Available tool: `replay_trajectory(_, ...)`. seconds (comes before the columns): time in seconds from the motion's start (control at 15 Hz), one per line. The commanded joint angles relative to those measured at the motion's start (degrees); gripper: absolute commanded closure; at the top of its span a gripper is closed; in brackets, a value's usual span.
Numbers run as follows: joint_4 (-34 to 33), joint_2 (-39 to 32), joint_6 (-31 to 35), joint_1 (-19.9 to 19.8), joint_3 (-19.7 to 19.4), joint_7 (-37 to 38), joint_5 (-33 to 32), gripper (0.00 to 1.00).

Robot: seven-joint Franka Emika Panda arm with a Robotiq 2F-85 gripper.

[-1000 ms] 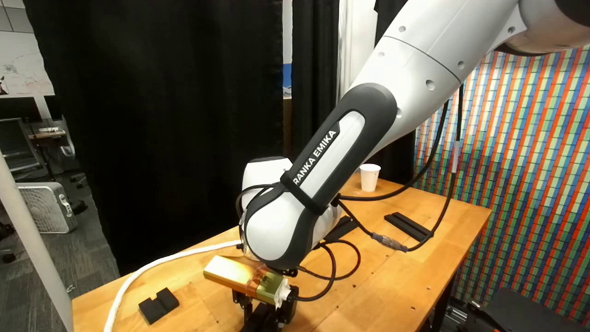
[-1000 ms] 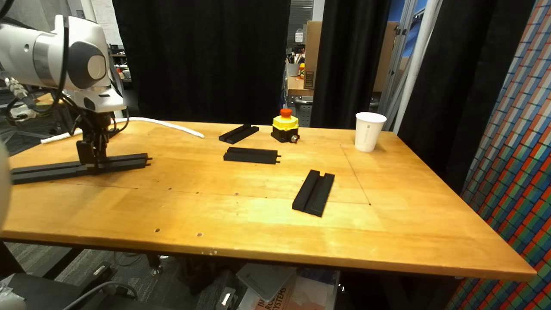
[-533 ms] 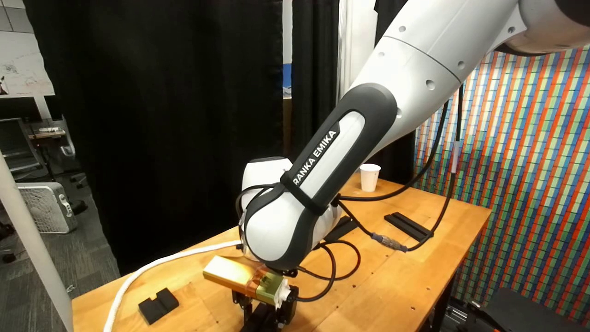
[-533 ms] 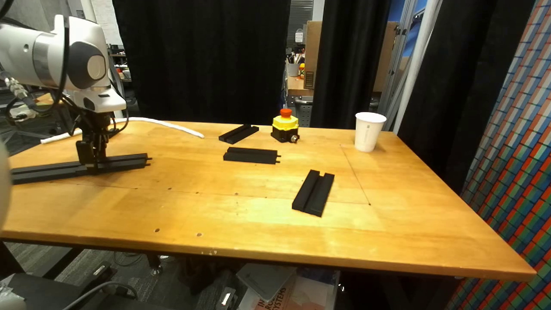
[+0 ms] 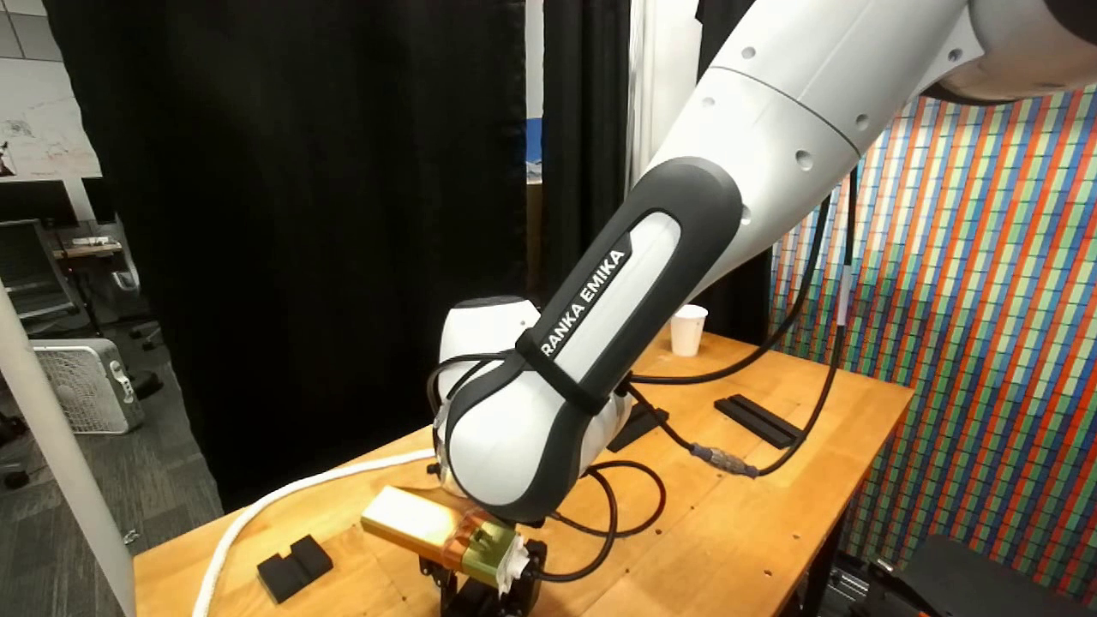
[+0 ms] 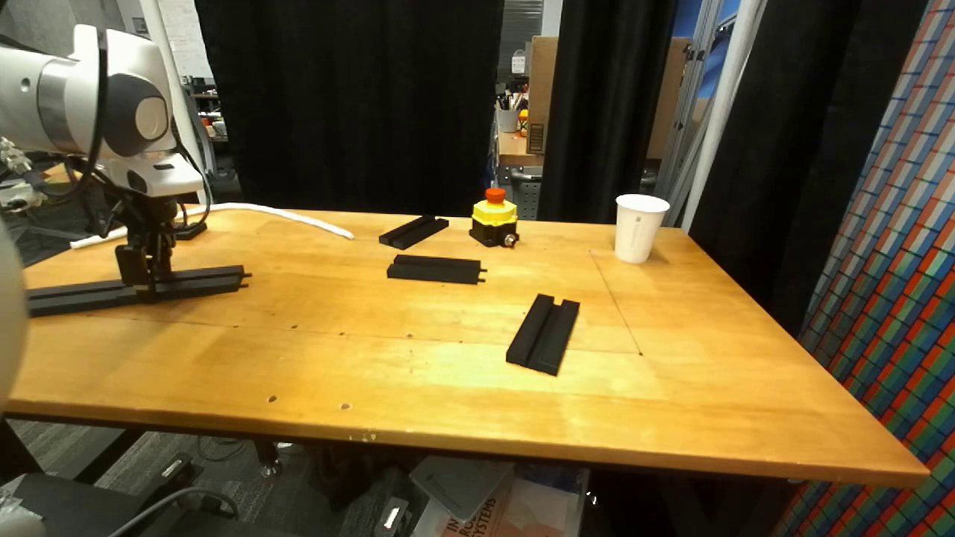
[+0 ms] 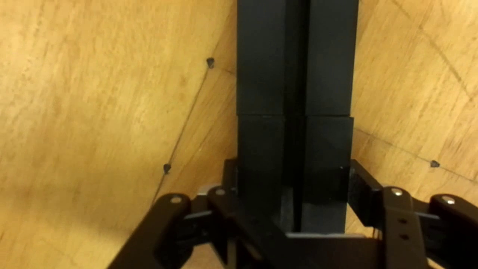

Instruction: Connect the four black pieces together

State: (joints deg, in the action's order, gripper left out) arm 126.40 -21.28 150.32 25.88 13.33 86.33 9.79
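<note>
Presently gripper [image 7: 295, 183] clamped on first black bar [image 7: 326, 158], whose end meets second black bar [image 7: 332, 56] at thin seam. Joined pair well apart from one button box [image 6: 495, 216]. Three loose: third bar [image 6: 414, 232] and fourth bar [image 6: 435, 270] near button box, fifth bar [image 6: 543, 335] farther from it. Also apart: one white cup [image 6: 639, 231], one small black block [image 5: 296, 569].

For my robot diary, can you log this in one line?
End effector: gripping black piece | Join: end to end with second piece | Apart: other black pieces
</note>
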Motion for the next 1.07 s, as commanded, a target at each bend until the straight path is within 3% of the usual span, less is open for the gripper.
replay_trajectory(0.0,-0.1,-1.8,3.1,1.4,0.3,2.1,0.0,0.55)
replay_trajectory(0.07,0.0,-1.8,3.5,1.4,0.3,2.1,0.2,0.55)
replay_trajectory(0.13,0.0,-1.9,3.7,1.5,0.4,2.1,0.4,0.15)
replay_trajectory(0.27,0.0,-2.3,4.1,1.5,0.5,2.0,0.4,0.01)
replay_trajectory(0.67,0.1,-2.5,4.5,1.9,0.4,2.4,0.5,0.00)
replay_trajectory(1.0,2.0,5.0,-0.5,3.0,-0.6,5.6,-1.8,0.00)
